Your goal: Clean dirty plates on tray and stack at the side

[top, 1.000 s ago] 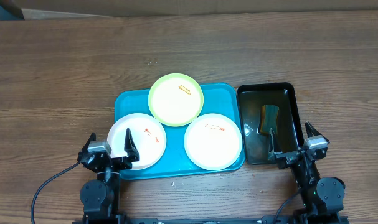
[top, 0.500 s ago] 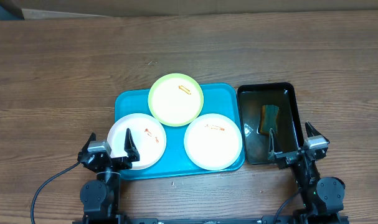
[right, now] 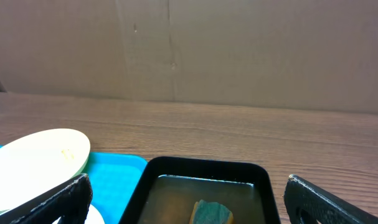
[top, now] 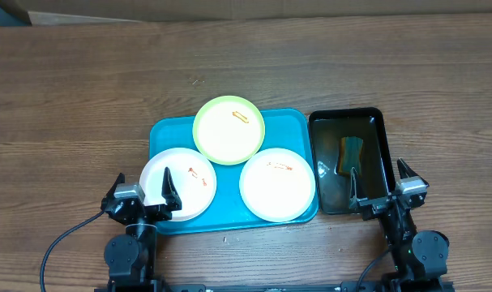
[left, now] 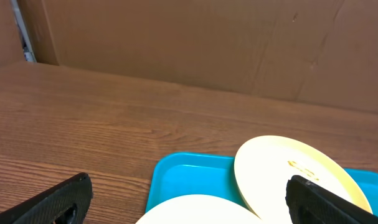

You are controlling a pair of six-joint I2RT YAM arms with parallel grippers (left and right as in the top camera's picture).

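Three plates lie on the teal tray (top: 290,122): a pale yellow-green plate (top: 228,130) at the back, a white plate (top: 185,180) at the front left and a white plate (top: 277,184) at the front right. All carry small orange-red smears. My left gripper (top: 142,191) rests open at the near table edge, its fingers over the front-left white plate's near rim (left: 201,210). The yellow-green plate (left: 288,174) and the tray (left: 189,180) show in the left wrist view. My right gripper (top: 381,186) stands open at the black tray's near end, holding nothing.
A black tray (top: 379,130) of brownish water holds a green-and-yellow sponge (top: 350,154), right of the teal tray; the sponge (right: 210,211) also shows in the right wrist view. A cardboard wall (right: 189,50) runs behind the wooden table (top: 83,97).
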